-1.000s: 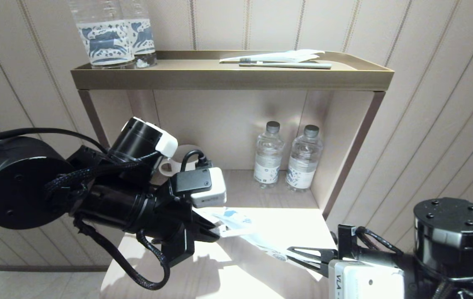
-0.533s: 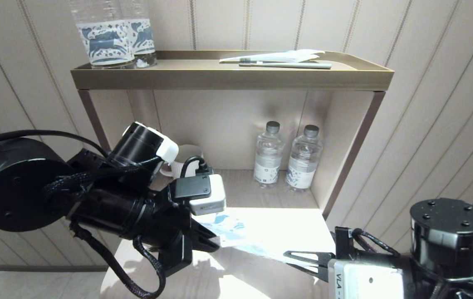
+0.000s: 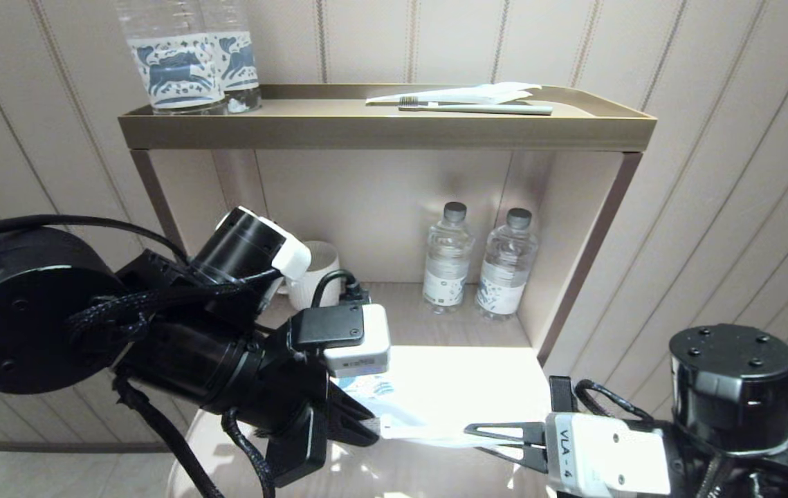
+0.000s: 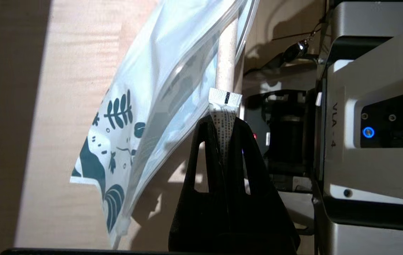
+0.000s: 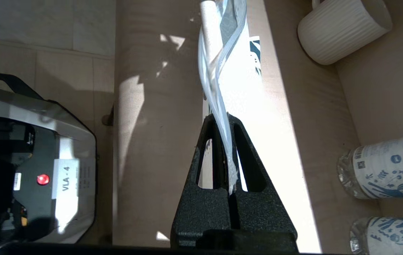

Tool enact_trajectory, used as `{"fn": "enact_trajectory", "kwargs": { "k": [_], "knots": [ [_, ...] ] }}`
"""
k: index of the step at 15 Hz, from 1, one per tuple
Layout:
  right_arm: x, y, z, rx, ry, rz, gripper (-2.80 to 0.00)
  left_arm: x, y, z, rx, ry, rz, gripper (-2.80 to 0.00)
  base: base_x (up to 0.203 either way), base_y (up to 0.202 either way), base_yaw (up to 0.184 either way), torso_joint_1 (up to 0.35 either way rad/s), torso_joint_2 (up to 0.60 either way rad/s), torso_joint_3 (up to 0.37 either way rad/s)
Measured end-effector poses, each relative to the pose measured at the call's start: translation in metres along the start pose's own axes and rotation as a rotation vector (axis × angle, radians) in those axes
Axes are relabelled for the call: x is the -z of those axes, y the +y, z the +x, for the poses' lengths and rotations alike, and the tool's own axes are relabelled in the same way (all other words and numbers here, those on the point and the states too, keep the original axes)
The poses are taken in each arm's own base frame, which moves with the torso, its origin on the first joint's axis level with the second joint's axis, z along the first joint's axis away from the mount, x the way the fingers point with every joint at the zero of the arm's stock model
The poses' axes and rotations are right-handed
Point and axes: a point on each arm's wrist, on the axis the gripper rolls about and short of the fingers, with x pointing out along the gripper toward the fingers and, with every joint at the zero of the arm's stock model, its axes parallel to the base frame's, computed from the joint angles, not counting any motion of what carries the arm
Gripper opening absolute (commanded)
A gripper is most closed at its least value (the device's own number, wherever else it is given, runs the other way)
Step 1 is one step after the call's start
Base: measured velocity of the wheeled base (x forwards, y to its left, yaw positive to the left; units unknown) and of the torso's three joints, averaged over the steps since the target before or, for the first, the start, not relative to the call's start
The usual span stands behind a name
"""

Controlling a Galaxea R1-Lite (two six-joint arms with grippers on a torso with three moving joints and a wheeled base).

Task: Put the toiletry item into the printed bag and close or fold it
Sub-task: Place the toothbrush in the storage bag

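My left gripper [image 3: 368,430] [image 4: 222,122] is shut on the small white tube [image 4: 223,106]. The white toothbrush handle [image 4: 226,56] [image 5: 208,21] sticks out ahead of it, at the open mouth of the printed bag [image 3: 400,413] [image 4: 134,117] [image 5: 222,71]. The handle's far end passes behind the bag's clear rim, and the bristle head is hidden. My right gripper [image 3: 480,436] [image 5: 224,118] is shut on the bag's other end. The bag hangs between the two grippers, just above the sunlit lower shelf [image 3: 477,373].
A white ribbed mug [image 3: 317,273] [image 5: 343,28] and two water bottles [image 3: 447,259] [image 3: 506,266] stand at the back of the lower shelf. The top tray [image 3: 366,131] holds two horse-label bottles [image 3: 186,62] and a greyish-green toothbrush with wrapper [image 3: 477,107].
My left gripper has moved right, toward the right gripper. The right gripper has moved slightly left, the bag now hangs more level between them, and the mug has come into view.
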Motion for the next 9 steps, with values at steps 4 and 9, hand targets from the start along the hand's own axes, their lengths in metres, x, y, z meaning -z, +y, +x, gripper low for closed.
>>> {"fn": "enact_trajectory", "kwargs": {
  "k": [4,9],
  "knots": [
    [0.001,-0.005,0.002,0.007,-0.004,0.026,-2.80,-0.001,0.004,0.009,0.039,-0.028,-0.001,-2.80,0.000,0.000,0.000,0.000,0.00,0.000],
    [-0.003,-0.012,0.003,0.011,-0.032,0.062,-2.80,-0.004,0.011,0.016,0.041,-0.027,-0.001,-2.80,0.000,0.000,0.000,0.000,0.00,0.000]
  ]
}}
